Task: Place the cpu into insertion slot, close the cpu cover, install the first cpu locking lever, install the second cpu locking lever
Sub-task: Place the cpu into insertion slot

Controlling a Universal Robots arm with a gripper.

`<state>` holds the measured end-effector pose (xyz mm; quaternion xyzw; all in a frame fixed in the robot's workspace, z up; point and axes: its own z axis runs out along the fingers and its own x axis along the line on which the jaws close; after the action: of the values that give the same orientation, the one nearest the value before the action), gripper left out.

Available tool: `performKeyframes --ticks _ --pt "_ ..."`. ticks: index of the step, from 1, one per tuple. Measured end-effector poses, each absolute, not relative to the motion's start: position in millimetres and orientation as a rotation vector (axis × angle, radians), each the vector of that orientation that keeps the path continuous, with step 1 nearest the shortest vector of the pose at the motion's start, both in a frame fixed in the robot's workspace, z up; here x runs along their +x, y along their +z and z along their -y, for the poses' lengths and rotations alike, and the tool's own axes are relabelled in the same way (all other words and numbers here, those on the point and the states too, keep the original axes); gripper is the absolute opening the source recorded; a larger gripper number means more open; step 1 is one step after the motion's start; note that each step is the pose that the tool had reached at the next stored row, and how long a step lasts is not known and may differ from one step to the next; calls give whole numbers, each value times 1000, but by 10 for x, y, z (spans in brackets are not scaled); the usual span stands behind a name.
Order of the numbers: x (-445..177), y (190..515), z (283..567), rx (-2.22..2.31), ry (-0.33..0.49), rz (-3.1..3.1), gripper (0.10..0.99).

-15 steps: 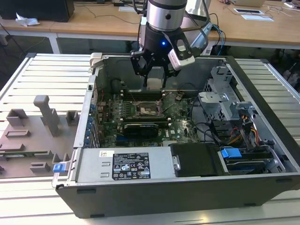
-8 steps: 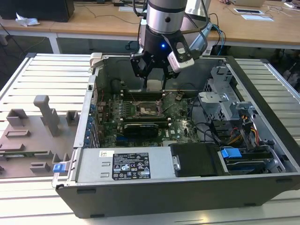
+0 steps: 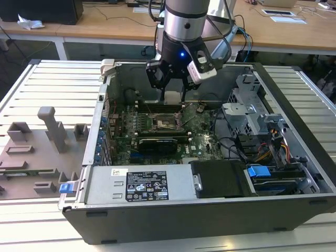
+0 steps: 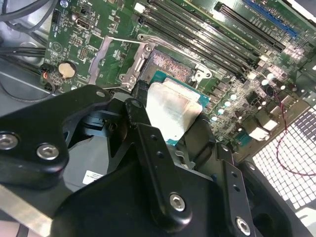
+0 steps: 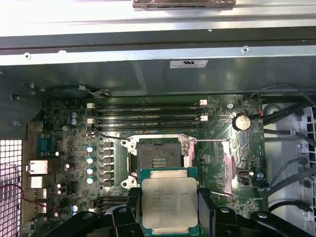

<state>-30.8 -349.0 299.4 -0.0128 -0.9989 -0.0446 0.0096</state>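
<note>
Claw (image 5: 169,213) clamps the cpu (image 5: 169,201) between its fingers, near the uncovered insertion slot (image 5: 159,160).

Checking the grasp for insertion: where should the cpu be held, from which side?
By two opposite edges, from above. The cpu is a thin flat square, metal top up, so only its edges offer purchase; the gripper clamps it that way, by the insertion slot.
</note>
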Motion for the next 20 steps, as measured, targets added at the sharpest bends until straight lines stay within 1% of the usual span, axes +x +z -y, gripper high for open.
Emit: performKeyframes --ticks 20 --pt "-308 2878 3490 -40 -139 3119 545"
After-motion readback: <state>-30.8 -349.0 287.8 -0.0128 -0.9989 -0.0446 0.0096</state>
